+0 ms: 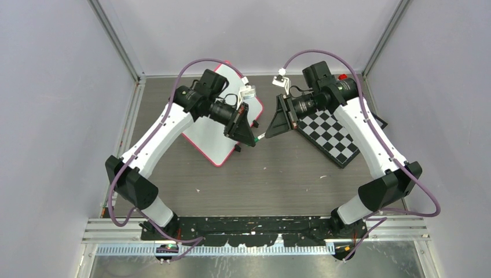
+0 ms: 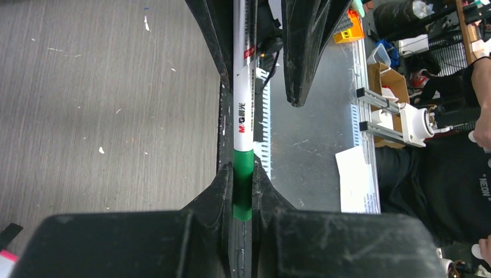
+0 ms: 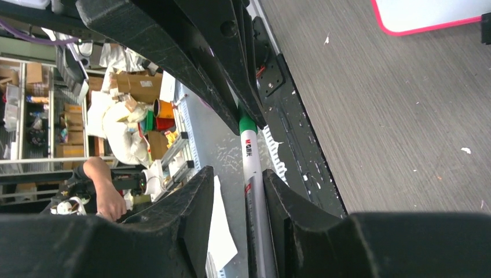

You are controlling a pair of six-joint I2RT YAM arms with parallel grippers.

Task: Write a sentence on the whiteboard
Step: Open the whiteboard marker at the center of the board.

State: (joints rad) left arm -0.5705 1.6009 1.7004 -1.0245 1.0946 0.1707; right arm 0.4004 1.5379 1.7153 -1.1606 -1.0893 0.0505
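Note:
The whiteboard point(image 1: 209, 141), white with a pink-red rim, lies left of centre under my left arm; its corner shows in the right wrist view point(image 3: 428, 14). No handwriting shows on its visible parts. My left gripper point(image 1: 253, 141) is shut on the green end of a white marker point(image 2: 243, 191) and holds it above the table. My right gripper point(image 1: 270, 131) faces it. Its jaws are open around the marker's barrel point(image 3: 250, 165), which lies near one finger point(image 3: 284, 200) with a gap to the other. In the wrist views the left gripper point(image 2: 243, 172) and right gripper point(image 3: 237, 188) show the same.
A black-and-white checkered board point(image 1: 334, 136) lies on the right under my right arm. Grey walls and metal posts close in the table. A person point(image 2: 457, 139) sits beyond the near edge.

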